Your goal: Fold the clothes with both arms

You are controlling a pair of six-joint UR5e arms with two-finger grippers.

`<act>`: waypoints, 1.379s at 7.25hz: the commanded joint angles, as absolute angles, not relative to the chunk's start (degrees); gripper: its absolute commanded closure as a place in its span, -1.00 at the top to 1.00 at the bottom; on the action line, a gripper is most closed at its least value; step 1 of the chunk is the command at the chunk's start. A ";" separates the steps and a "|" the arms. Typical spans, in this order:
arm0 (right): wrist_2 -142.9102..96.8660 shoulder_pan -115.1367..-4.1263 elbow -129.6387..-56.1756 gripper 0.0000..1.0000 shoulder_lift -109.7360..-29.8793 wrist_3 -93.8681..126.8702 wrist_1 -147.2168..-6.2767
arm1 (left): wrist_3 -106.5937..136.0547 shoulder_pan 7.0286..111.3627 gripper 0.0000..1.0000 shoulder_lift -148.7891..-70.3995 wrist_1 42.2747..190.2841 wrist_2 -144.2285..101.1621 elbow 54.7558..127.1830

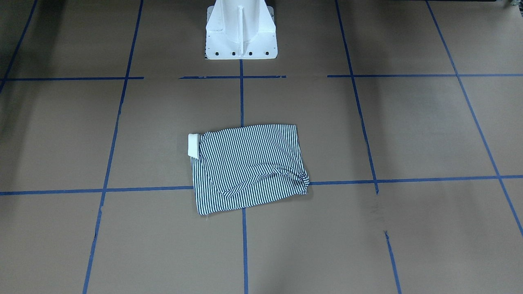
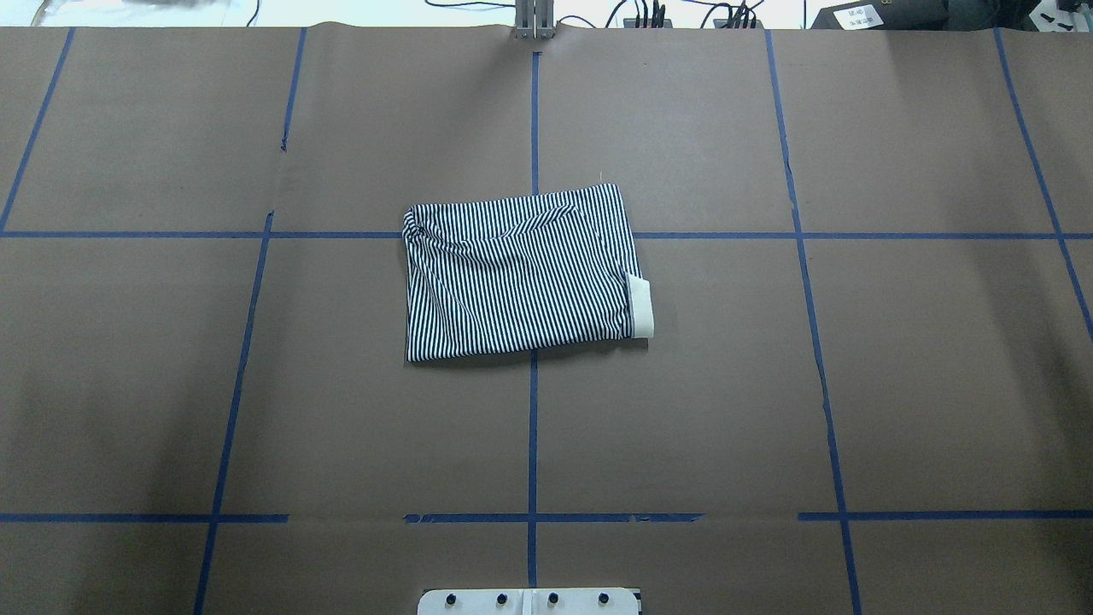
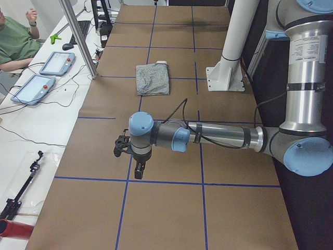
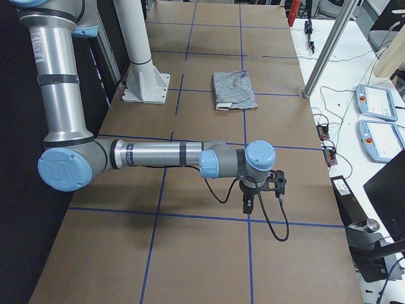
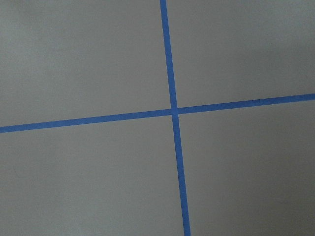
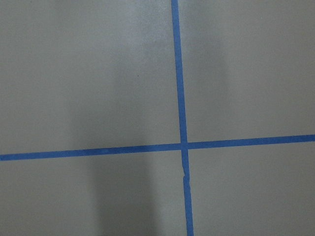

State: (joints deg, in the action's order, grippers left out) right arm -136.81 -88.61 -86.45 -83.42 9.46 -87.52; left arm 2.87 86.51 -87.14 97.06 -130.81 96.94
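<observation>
The clothes are one navy-and-white striped shirt (image 1: 249, 167) (image 2: 521, 273), folded into a compact rectangle near the table's middle. Its cream collar (image 1: 193, 145) (image 2: 640, 306) sticks out at one end. In the side views the shirt (image 3: 152, 79) (image 4: 234, 90) lies far from both arms. The left gripper (image 3: 139, 170) hangs over bare table in the exterior left view, well short of the shirt. The right gripper (image 4: 247, 204) hangs likewise in the exterior right view. I cannot tell whether either is open or shut. Both wrist views show only brown table and crossing blue tape.
The white pedestal (image 1: 241, 32) (image 2: 529, 602) stands at the robot's side of the table. Blue tape lines grid the brown surface. Beyond the far edge, a side bench holds teach pendants (image 3: 54, 62) (image 4: 373, 101) and cables, and a seated person (image 3: 13, 41) is there. A metal post (image 3: 78, 36) rises by that edge.
</observation>
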 commanded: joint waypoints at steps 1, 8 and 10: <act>-136.93 -88.59 -86.57 1.00 -83.15 9.32 -87.45 | -0.60 86.66 1.00 -85.97 96.68 -130.78 98.69; -137.72 -88.68 -84.90 1.00 -83.58 8.97 -82.18 | -0.88 86.84 1.00 -84.81 97.03 -130.78 100.11; -137.90 -88.94 -86.91 1.00 -87.25 9.05 -82.97 | -0.88 86.84 1.00 -84.81 97.03 -130.78 100.20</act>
